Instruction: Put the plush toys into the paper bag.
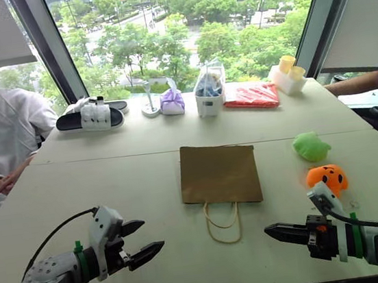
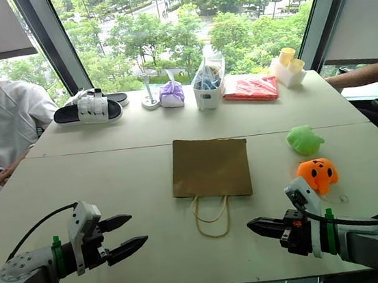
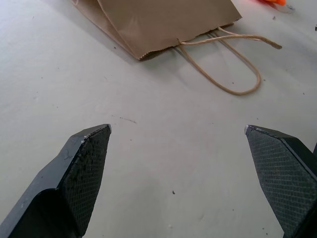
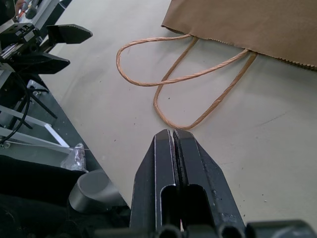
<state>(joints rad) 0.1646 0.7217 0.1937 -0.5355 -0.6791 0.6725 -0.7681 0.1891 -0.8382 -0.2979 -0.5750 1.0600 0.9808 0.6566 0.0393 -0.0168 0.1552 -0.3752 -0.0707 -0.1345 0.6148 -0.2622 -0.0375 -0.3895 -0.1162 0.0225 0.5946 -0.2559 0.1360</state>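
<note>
Two plush toys lie on the pale table (image 1: 110, 172) off the flat paper bag's right side: the green plush toy (image 1: 310, 146) at about two o'clock from the paper bag (image 1: 219, 173), the orange plush toy (image 1: 326, 178) at about four o'clock, apart from each other and from the bag. The bag lies flat with its mouth and twine handles (image 1: 223, 223) toward the robot, so it likely needs opening first. The left gripper (image 1: 140, 240) hovers at about seven o'clock from the bag with its jaws spread wide and empty; the right gripper (image 1: 272, 230) sits near five o'clock, jaws pressed together on nothing. A sound start, I judge, is for the left to catch the bag's upper lip or a handle while the right opens and reaches for the nearby orange toy.
</note>
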